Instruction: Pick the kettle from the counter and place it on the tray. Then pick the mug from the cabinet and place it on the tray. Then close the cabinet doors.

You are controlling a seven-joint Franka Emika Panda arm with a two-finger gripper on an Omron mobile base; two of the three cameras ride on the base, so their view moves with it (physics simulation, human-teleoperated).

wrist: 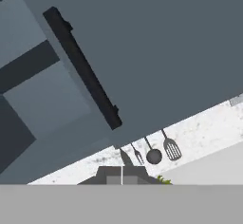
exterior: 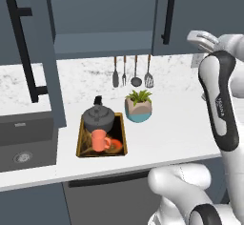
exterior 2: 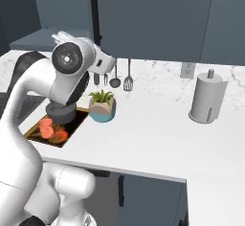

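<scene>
The dark round kettle (exterior: 98, 117) sits at the far end of the gold-rimmed tray (exterior: 79, 138) on the white counter (exterior: 176, 128). The orange-red mug (exterior: 99, 140) stands in the tray just in front of it. From the right base view the mug (exterior 2: 46, 127) shows and the kettle (exterior 2: 62, 112) is partly behind my arm. The cabinet (exterior: 105, 43) shows a bare shelf. Its left door (exterior: 43, 52) is swung out wide; the right door (exterior: 200, 9) looks flush. My gripper (wrist: 122, 175) is shut and holds nothing, raised before the right door, short of its black bar handle (wrist: 83, 69).
A beige-and-teal plant pot (exterior: 138, 106) stands right of the tray. Several utensils (exterior: 132, 72) hang on the backsplash. A grey sink (exterior: 24, 145) lies at the left. A tall grey cylinder with a knob (exterior 2: 206, 97) stands at the far right of the counter.
</scene>
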